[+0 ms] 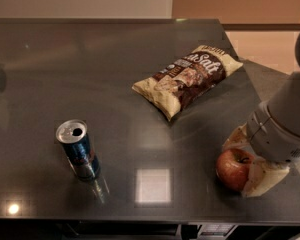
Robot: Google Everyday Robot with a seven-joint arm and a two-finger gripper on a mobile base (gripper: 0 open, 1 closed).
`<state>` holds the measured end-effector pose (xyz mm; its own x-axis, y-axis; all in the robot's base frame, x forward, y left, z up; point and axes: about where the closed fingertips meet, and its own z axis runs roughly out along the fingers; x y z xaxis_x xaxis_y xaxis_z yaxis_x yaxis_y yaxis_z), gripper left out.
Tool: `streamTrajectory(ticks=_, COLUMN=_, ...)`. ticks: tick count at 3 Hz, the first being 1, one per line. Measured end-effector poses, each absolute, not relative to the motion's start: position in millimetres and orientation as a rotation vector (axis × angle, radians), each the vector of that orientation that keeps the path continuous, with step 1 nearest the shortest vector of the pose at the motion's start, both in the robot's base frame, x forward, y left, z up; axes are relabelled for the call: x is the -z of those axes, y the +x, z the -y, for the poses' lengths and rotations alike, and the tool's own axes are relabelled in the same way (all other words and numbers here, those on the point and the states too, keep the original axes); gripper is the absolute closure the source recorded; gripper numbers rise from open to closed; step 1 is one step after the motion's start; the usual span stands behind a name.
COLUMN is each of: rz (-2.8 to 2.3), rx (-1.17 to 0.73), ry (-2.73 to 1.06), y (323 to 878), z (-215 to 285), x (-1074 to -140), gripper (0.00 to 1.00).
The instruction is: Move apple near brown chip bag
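Camera view: gripper [238, 168] clasps the apple [231, 168], which rests on the table [90, 74] well apart from the brown chip bag [187, 79]. Grasp made; transfer remains.

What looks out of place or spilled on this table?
Nothing stands out: the can stands upright, the brown chip bag lies flat, and the gripper is at the apple, front right of the table.

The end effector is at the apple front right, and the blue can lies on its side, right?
Not quite: the camera view shows the blue can standing upright. The end effector is indeed at the apple, front right.
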<state>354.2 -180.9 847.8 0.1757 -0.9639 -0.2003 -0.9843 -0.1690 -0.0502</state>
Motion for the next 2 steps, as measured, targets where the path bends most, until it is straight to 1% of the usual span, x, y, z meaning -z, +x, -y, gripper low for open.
streamTrajectory(ticks=1, rz=-2.008, rx=-0.155, ry=-2.201, y=381, z=181, x=-862, gripper=0.87)
streamTrajectory(ticks=2, rz=-2.103, rx=-0.11, ry=-2.075, y=411, z=175, x=-874, gripper=1.0)
